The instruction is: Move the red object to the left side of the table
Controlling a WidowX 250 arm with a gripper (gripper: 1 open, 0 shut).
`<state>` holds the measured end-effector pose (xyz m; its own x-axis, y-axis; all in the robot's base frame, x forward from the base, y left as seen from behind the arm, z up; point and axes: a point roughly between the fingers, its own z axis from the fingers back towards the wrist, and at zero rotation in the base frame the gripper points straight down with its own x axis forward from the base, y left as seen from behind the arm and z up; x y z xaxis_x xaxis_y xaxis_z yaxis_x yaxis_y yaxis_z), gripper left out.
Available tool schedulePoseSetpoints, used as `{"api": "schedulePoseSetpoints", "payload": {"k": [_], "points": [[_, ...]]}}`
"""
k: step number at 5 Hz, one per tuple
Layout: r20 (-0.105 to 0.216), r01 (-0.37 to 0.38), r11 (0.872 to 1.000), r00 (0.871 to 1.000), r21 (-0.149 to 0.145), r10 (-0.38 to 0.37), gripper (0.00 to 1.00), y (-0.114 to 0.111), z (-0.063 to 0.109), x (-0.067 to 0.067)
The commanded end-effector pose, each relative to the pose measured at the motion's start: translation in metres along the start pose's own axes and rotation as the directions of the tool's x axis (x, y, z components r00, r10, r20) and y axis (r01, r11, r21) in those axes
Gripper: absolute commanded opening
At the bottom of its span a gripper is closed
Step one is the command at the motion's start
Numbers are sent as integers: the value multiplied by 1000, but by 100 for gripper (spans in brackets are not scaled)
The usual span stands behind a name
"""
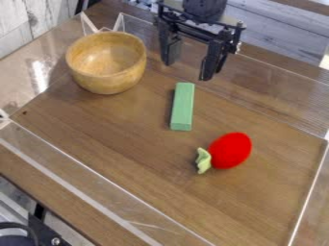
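Wooden bowl (106, 61), round, light grain, near back left corner; nothing visible inside. Green block (184, 106), rectangular, matte, lying flat mid-table. Red object (229, 151), small, round, matte, leafy green stem end pointing left; front right of table, apart from block. Gripper (190, 60), black, jaws spread, grasping nothing, raised at back. Table (103, 144), brown wood-grain, clear plastic rim.

Arm enters frame at 12 o'clock, black wrist housing up top. Tool (189, 56) points straight down, jaws spread wide, nothing between them. Two dark fingers (167, 48) hang parallel, the one on the 3 o'clock side reaching lower in view. Tips sit clear above the surface (115, 163), no contact.
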<state>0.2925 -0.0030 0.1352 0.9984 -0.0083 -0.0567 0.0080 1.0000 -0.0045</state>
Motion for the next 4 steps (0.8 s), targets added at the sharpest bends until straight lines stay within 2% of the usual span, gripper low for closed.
{"api": "schedulePoseSetpoints", "payload": {"k": [1,2,3,4], "points": [[-2,179,984,984,-5,-179,100,-37,-15,0],[-1,354,935,935,-8,-354,100,-78,-33,-2],[4,452,892,892,-1,-452,100,-85,-50,-3],[23,510,860,860,7,-510,100,-77,-62,-4]]}}
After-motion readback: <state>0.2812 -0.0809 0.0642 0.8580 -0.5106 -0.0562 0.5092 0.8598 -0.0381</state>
